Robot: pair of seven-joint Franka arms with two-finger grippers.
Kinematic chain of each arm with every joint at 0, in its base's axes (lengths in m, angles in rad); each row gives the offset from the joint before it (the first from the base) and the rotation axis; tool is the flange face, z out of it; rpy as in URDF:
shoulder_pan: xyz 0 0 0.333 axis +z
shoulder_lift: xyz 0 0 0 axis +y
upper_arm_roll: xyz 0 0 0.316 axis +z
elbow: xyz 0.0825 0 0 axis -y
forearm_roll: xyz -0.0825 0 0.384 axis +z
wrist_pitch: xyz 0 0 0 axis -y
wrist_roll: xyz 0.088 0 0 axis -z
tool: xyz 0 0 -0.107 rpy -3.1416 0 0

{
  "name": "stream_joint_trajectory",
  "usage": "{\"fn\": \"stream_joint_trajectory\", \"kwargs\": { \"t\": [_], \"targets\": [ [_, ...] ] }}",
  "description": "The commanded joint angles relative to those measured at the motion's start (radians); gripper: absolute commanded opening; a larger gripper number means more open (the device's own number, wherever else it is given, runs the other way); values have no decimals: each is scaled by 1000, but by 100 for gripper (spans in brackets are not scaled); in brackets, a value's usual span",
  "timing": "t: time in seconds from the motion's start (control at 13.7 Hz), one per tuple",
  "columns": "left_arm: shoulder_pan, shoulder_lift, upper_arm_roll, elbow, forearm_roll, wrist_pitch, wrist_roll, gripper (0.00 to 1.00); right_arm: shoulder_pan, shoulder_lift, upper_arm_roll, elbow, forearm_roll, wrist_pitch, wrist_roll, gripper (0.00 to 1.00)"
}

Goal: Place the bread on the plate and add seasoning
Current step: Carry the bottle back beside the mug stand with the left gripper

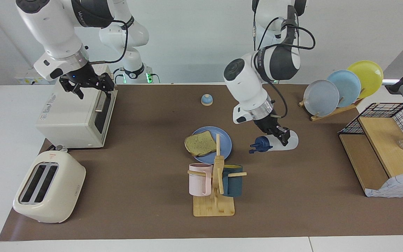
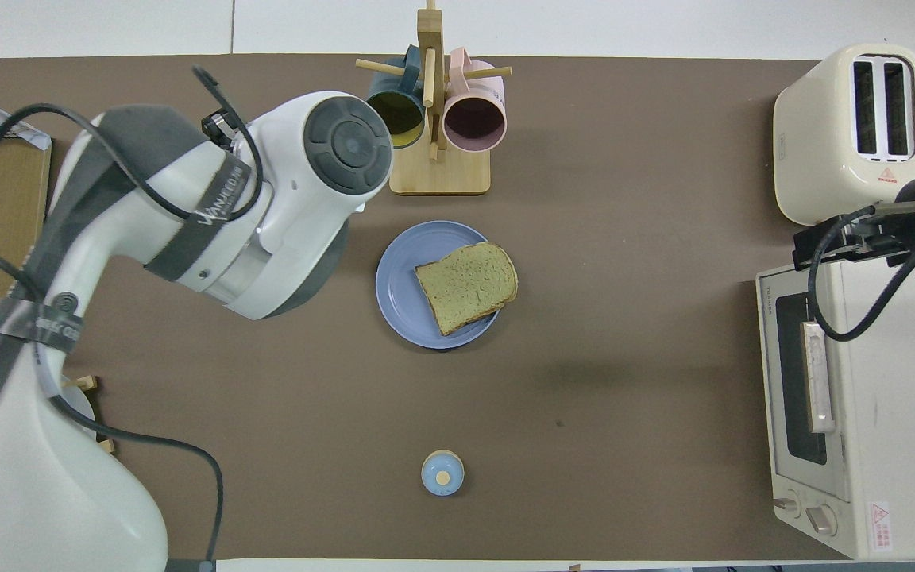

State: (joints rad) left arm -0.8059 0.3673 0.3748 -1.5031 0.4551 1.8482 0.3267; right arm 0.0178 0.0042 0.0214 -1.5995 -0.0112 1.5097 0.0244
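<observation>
The left gripper (image 1: 281, 134) is clamped around the seasoning (image 1: 274, 142), a white bottle with a navy cap; the bottle is tipped nearly flat, cap pointing toward the plate (image 1: 226, 139), just beside the plate's rim on the side toward the left arm's end of the desk. The bottle hangs well above the desk. In the overhead view the arm hides both gripper and bottle.

The bread (image 1: 200, 144) already lies on the blue plate in the middle of the desk, overhanging the rim toward the right arm's end. So the seasoning step seems to be nearly over. The next move likely calls for setting the bottle upright on the desk, away from the bread, clear of the mug rack (image 1: 215, 182) just beside the plate.

The right gripper (image 1: 90, 85) waits above the toaster oven (image 1: 75, 117), near the desk's corner at the right arm's end; its fingers look parted and hold nothing.
</observation>
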Motion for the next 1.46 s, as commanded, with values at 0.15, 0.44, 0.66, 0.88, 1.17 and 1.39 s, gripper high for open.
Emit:
{"fn": "stream_joint_trajectory", "kwargs": {
  "t": [0.15, 0.44, 0.66, 0.88, 1.17, 1.39],
  "targets": [
    [85, -56, -13, -161, -118, 360, -312, 0, -18, -10, 8, -5, 10, -3, -26, 100],
    [152, -82, -13, -354, -156, 808, -556, 0, -18, -10, 8, -5, 10, -3, -26, 100],
    [192, -73, -14, -445, -157, 1076, -725, 0, -18, -10, 8, -5, 10, -3, -26, 100],
    [208, 42, -13, -450, -157, 1314, -866, 0, -18, -10, 8, -5, 10, -3, -26, 100],
    [255, 174, -13, -427, -156, 1526, -874, 0, -18, -10, 8, -5, 10, -3, -26, 100],
    [266, 206, -13, -427, -147, 1573, -862, 0, -18, -10, 8, -5, 10, -3, -26, 100]
  ]
}}
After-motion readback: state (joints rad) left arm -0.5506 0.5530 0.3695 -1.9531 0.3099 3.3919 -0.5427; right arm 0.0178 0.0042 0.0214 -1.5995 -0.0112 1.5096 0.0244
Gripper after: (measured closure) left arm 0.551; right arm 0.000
